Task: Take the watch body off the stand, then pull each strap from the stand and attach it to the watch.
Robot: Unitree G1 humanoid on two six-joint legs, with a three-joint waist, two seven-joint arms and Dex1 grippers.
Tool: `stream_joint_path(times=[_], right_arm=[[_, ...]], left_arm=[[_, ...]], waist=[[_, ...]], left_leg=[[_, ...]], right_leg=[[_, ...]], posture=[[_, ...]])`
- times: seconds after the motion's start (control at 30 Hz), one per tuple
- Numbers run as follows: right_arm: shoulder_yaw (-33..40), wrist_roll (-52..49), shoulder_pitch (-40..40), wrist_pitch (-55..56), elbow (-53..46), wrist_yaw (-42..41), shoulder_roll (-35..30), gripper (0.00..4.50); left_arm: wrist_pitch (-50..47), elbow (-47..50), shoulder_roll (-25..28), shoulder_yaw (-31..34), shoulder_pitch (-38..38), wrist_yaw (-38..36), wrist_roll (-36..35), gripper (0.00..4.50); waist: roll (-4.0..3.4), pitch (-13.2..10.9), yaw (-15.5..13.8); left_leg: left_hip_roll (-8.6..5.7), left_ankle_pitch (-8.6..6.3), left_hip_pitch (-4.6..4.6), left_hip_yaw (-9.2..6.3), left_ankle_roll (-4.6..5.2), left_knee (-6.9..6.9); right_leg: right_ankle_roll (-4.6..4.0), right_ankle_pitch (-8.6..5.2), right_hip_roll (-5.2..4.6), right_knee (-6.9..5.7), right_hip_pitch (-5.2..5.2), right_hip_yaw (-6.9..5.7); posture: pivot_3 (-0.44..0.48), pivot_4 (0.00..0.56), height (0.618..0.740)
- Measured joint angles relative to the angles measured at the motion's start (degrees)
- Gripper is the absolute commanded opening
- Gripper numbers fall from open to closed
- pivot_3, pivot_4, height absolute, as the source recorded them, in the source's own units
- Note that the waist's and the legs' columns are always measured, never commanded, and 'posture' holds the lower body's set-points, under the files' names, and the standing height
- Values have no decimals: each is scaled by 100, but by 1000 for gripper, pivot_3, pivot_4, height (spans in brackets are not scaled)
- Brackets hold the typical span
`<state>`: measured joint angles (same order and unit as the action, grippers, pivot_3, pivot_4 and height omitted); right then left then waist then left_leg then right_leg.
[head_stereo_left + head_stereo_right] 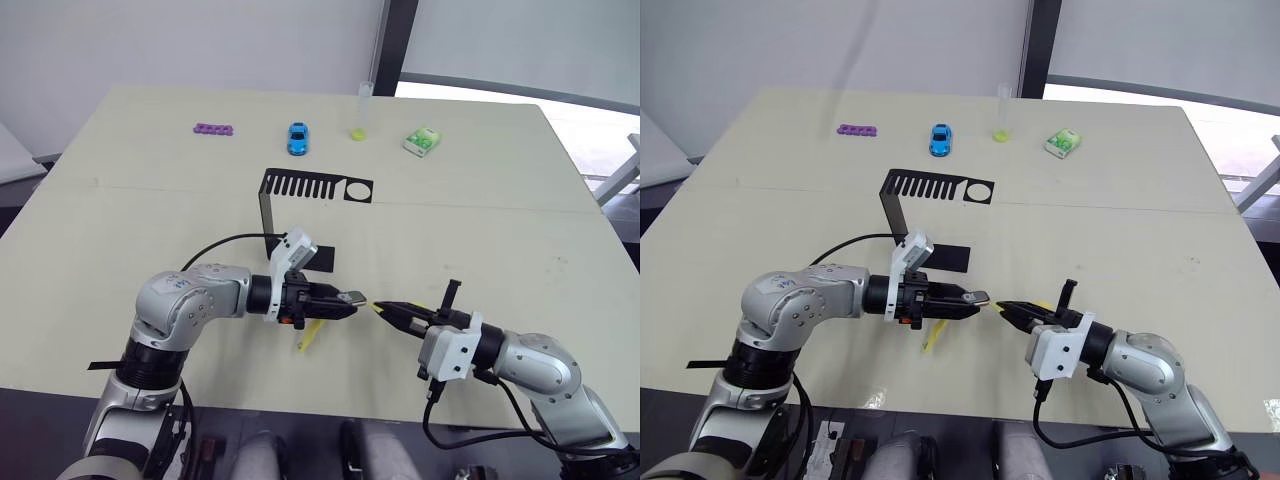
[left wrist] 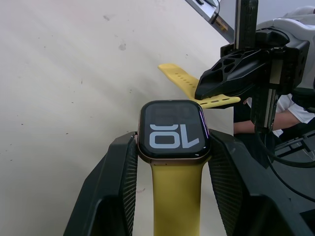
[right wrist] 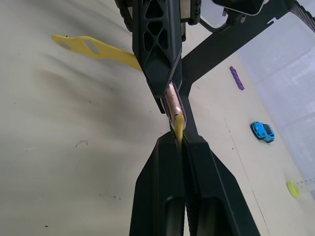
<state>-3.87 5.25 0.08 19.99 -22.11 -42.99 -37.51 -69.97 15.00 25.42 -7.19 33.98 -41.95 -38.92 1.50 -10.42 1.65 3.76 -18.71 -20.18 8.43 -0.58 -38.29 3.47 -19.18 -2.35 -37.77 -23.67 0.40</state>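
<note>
In the left eye view, you see the left gripper [image 1: 343, 303] squeezing the small black square watch body [image 1: 353, 297] above the pale table [image 1: 480, 240], at 6 o'clock from the thin black metal stand [image 1: 300, 190]. The right gripper [image 1: 388, 311] pinches a narrow yellow strap [image 1: 378, 308] lying flat, its long way running 3 to 9 o'clock toward the watch.

In the left wrist view, you can read white digits "10" on the screen. A second yellow strap [image 2: 177, 196] is already on the watch.

In the right wrist view, the pinched strap's tip touches the watch edge.

Beige table [image 1: 520, 230]: stand [image 1: 300, 200], toy car [image 1: 298, 138]
</note>
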Motion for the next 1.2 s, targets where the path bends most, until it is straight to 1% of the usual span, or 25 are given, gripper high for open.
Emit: stream_joint_path(times=[1.2], right_arm=[[-130,162,-141,-1,30,0,142,0]], left_arm=[[-10,2,79,57,-1,-135,-20,1593]], waist=[[0,0,0]], left_leg=[[0,0,0,0,0,0]], right_leg=[[0,0,0,0,0,0]], posture=[[0,150,740]])
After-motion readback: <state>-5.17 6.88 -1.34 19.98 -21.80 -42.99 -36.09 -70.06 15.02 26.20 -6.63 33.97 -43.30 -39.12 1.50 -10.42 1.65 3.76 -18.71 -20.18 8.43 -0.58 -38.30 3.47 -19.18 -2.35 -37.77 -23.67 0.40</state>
